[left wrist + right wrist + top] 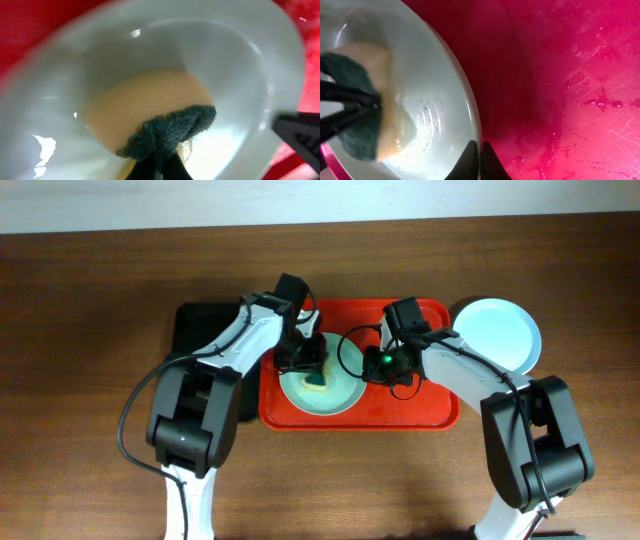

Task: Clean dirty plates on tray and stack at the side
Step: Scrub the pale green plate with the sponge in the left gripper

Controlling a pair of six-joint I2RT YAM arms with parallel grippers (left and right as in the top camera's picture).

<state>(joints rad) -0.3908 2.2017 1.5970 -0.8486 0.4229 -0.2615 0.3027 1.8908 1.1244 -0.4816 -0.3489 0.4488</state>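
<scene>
From overhead, both wrists crowd the mint-green plate (335,395), so much of its surface and both sets of fingertips are hard to make out. The left gripper (312,370) shows only as a dark block over the plate's 11 o'clock part. Of the sponge (318,380), some dark green and a small yellowish patch show beneath it. The right gripper (372,365) sits at the plate's 3 o'clock rim, its jaws masked by the camera housing and a cable.

The left wrist view fills this in. The left gripper is clamped shut on the sponge, which has a dark green scouring face and a yellow body and presses flat into the plate's well. The fingers are cut off at the bottom edge, and the picture is blurred. A dark finger (300,132) of the right gripper enters at 4 o'clock beside the rim.

The right wrist view shows the right gripper's two fingers pinched together on the plate's rim, with wet streaks and droplets on the plate and on the red tray (545,75).

Only the overhead view gives the layout. The plate lies in the tray's 8 o'clock part. A pale blue plate (497,335) sits on the table (90,300), touching the tray's 2 o'clock corner. A black tray (195,330) lies at 9 o'clock, partly under the left arm.
</scene>
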